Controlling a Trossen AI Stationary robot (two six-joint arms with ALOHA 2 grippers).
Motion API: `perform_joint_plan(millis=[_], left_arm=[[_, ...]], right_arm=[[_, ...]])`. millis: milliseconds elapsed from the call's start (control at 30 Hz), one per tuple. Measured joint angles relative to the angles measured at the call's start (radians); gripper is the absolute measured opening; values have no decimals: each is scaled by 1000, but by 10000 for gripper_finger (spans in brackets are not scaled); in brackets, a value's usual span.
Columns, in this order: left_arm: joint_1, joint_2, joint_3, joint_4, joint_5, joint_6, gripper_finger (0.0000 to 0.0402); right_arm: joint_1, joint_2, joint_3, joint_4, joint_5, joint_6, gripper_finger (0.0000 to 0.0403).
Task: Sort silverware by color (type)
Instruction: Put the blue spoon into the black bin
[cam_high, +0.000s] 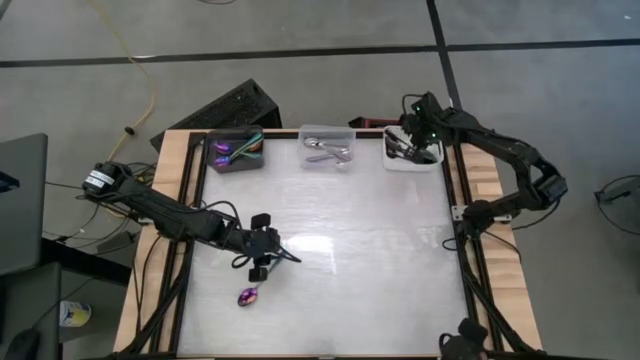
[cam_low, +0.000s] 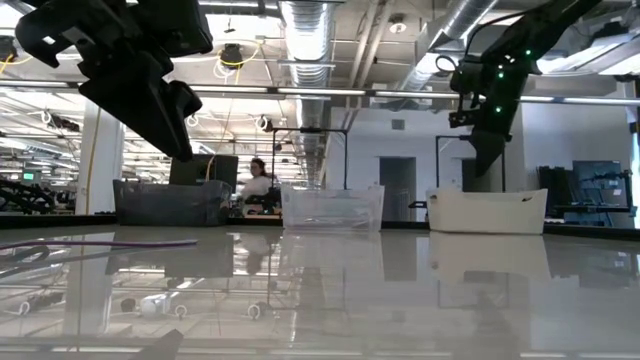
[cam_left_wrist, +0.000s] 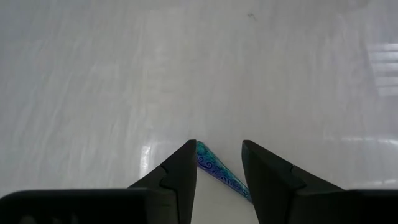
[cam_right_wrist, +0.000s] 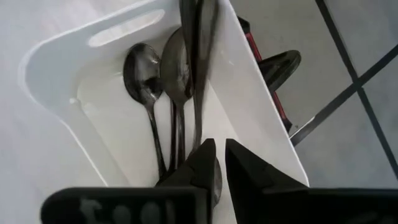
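One iridescent spoon lies flat on the table, its purple bowl (cam_high: 247, 296) near the front left and its teal-blue handle (cam_left_wrist: 214, 169) seen as a thin line (cam_low: 100, 243) in the low view. My left gripper (cam_high: 268, 250) (cam_left_wrist: 219, 152) (cam_low: 165, 120) hovers open above it, a finger on either side of the handle's end, not touching. My right gripper (cam_high: 413, 140) (cam_right_wrist: 219, 149) (cam_low: 490, 160) reaches down into the white bin (cam_right_wrist: 74, 93), just opening above a dark spoon (cam_right_wrist: 198, 74). Two more dark spoons (cam_right_wrist: 146, 81) lie on the bin's floor. The dark spoon lies in the bin beneath my right gripper's two empty fingers, with the long handle (cam_right_wrist: 199, 124) sticking out past the fingertips along the bin's side wall. A grey rounded part (cam_right_wrist: 215, 180) shows farther back between the fingers. The fingers come from above, slanting down into the bin.
Three bins stand along the far edge: a dark grey one (cam_high: 235, 152) with iridescent spoons, a clear one (cam_high: 327, 148) with silver spoons, and the white one (cam_high: 392, 160). A wooden frame (cam_high: 170, 200) borders the white table. A person sits far behind in the low view.
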Motion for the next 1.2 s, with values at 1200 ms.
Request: perform_joint_plan(millis=[1200], left_arm=[[-173,156,-1,-83,163,-624,114]], right_arm=[[904,-34,1,-160,-320,667,63]])
